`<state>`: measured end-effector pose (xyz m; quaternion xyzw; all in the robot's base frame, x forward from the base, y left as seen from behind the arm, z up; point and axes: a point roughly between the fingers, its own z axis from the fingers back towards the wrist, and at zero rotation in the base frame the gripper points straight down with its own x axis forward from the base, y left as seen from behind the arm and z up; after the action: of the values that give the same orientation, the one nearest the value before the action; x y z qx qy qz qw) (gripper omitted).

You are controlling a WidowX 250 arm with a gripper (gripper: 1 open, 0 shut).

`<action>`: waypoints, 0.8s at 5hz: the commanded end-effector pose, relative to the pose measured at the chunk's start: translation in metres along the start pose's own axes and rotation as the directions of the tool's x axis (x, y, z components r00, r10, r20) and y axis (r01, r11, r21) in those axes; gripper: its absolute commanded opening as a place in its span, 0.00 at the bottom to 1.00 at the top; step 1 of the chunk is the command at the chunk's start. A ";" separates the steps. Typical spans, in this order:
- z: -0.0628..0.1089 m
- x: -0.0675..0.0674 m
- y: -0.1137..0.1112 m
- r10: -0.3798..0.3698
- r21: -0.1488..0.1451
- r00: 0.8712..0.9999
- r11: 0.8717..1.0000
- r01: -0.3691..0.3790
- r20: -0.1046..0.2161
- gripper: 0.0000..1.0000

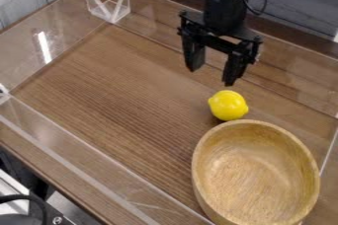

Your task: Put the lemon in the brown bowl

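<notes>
On the brown wooden surface (113,86) before me I count one smooth, bright yellow, oval lemon (227,105) and one large, round, light-brown wooden bowl (255,175). I have one black pincer (215,72), and there is one clear, angular holder (109,6).

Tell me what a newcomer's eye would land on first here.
Most likely the lemon, bright yellow against the brown table, just beyond the bowl's far rim. Next, the bowl, large, round and pale, filling the near right corner area. Then the black gripper, its fingers parted above and beyond the lemon.
</notes>
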<state>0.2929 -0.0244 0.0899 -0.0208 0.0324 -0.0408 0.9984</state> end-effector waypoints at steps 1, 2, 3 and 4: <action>0.008 0.005 -0.003 -0.024 -0.004 0.999 1.000 0.024 0.040 1.00; 0.006 0.005 -0.004 -0.028 -0.007 0.999 1.000 0.028 0.039 1.00; 0.005 0.005 -0.005 -0.032 -0.012 0.999 0.999 0.032 0.039 1.00; 0.004 0.006 -0.006 -0.035 -0.016 0.999 0.999 0.035 0.039 1.00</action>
<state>0.2941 -0.0289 0.0844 -0.0293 0.0315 -0.0496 0.9978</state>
